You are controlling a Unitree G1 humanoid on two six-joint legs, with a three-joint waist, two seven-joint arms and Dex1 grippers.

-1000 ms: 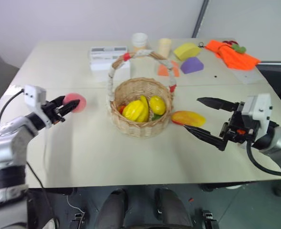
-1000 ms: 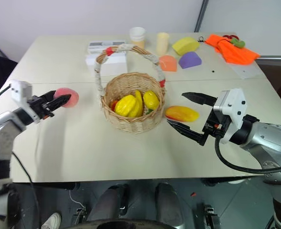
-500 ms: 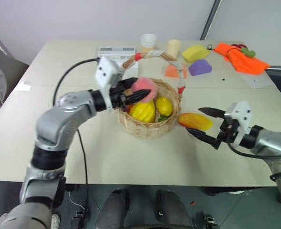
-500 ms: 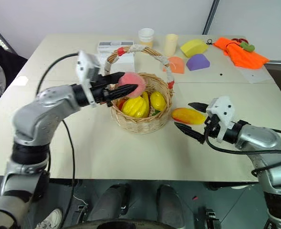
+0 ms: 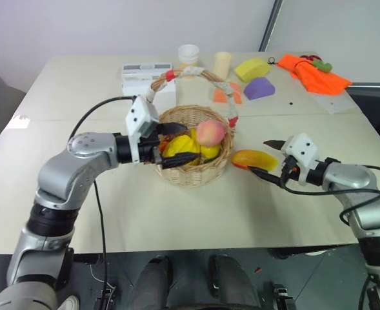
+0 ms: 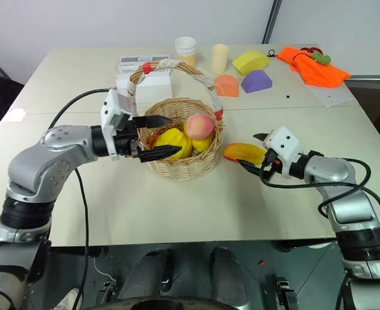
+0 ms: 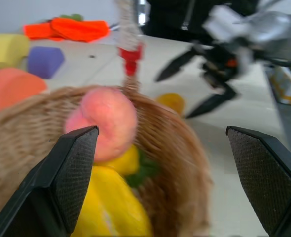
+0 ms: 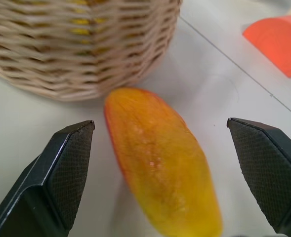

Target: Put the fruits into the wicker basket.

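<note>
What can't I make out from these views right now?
- Wicker basket bottom, head views: hidden under the peach and yellow fruits.
- Mango, right wrist view: near end cut off by the frame edge.
- Mango in head views: partly behind the right gripper.

The light is bright and even, and the shadows on the table point(image 5: 177, 213) are soft. In the left wrist view, the peach point(image 7: 105, 118) and basket point(image 7: 180, 163) near the claw are blurred. The mango point(image 8: 160, 163) looks quite sharp.
</note>
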